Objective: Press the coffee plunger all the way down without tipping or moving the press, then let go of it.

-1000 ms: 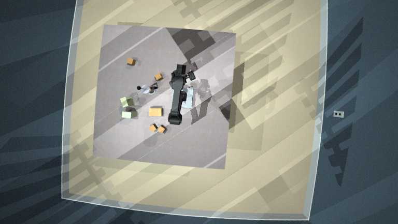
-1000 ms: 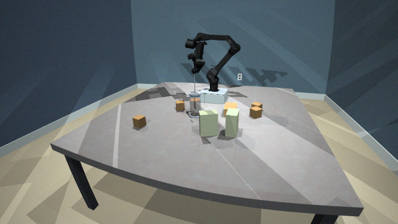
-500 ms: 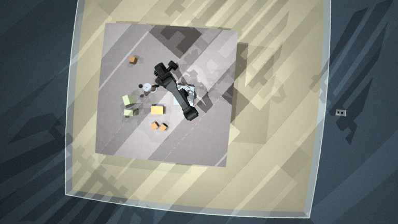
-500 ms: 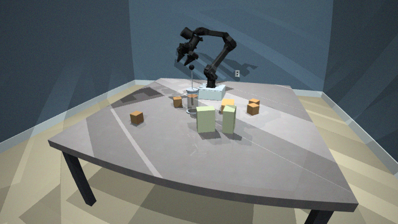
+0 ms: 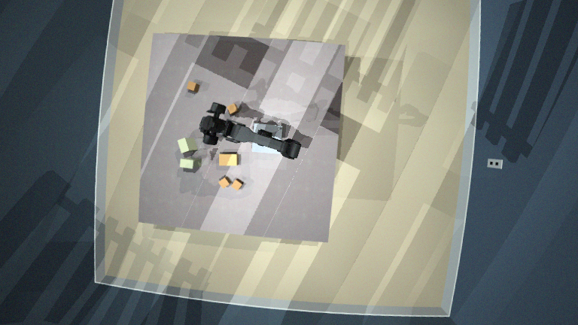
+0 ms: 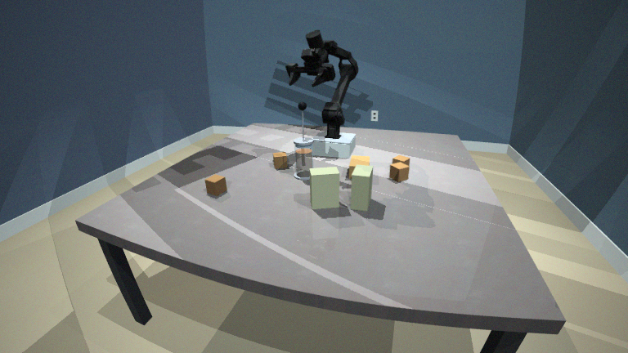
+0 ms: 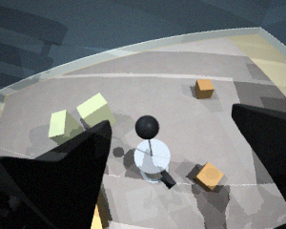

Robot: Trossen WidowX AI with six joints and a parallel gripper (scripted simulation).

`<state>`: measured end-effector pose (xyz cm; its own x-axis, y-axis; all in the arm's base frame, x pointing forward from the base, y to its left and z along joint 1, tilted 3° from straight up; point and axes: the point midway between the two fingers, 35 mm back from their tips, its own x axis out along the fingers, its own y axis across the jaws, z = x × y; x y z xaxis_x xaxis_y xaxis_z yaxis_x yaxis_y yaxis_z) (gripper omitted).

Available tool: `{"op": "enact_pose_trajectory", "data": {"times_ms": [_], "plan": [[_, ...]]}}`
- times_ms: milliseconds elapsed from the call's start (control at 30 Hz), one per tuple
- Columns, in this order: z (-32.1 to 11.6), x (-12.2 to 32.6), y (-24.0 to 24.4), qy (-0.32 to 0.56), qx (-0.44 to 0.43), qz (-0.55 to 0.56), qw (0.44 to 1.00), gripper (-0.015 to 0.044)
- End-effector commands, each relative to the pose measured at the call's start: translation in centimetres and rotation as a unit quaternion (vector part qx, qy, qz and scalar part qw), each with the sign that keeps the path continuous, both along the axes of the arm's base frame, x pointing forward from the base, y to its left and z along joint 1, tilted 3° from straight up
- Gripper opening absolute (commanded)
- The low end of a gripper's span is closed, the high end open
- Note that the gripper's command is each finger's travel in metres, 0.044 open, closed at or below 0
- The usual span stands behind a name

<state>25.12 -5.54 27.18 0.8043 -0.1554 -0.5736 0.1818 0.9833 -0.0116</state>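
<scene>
The coffee press (image 6: 303, 159) (image 7: 153, 156) is a clear glass cylinder with a pale lid, standing upright on the table. Its black handle (image 7: 168, 179) shows in the wrist view. The plunger's round black knob (image 6: 302, 105) (image 7: 147, 127) stands high above the lid on a long thin rod. My gripper (image 5: 213, 123) (image 6: 303, 84) (image 7: 173, 117) is wide open and empty, pointing down above the knob. In the wrist view the knob lies between the fingers' lines, closer to the left finger. The arm hides the press in the overhead view.
Two pale green blocks (image 5: 187, 145) (image 6: 325, 188) (image 7: 96, 110) stand near the press. A yellow block (image 5: 228, 159) (image 6: 359, 162) lies by the robot's pale base (image 6: 341, 146). One orange cube (image 5: 232, 109) (image 6: 280, 160) (image 7: 210, 176) is close to the press. Several others lie farther out.
</scene>
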Motion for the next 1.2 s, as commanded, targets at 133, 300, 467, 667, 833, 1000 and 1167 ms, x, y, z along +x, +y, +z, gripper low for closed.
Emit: {"op": "enact_pose_trajectory", "data": {"times_ms": [133, 300, 467, 667, 833, 1000, 1167], "plan": [[-1.8, 0.5, 1.7, -0.028, 0.01, 0.025, 0.999, 0.044], [-4.9, 0.2, 1.8, -0.028, 0.01, 0.025, 0.999, 0.044], [-4.8, 0.4, 1.8, -0.029, 0.01, 0.025, 0.999, 0.044], [-5.2, 1.1, 1.7, -0.029, 0.01, 0.025, 0.999, 0.044], [-5.6, 1.8, 1.6, -0.029, 0.01, 0.025, 0.999, 0.044], [-6.0, 2.5, 1.5, -0.029, 0.01, 0.025, 0.999, 0.044], [-6.5, 3.1, 1.4, -0.03, 0.01, 0.025, 0.999, 0.044]]}}
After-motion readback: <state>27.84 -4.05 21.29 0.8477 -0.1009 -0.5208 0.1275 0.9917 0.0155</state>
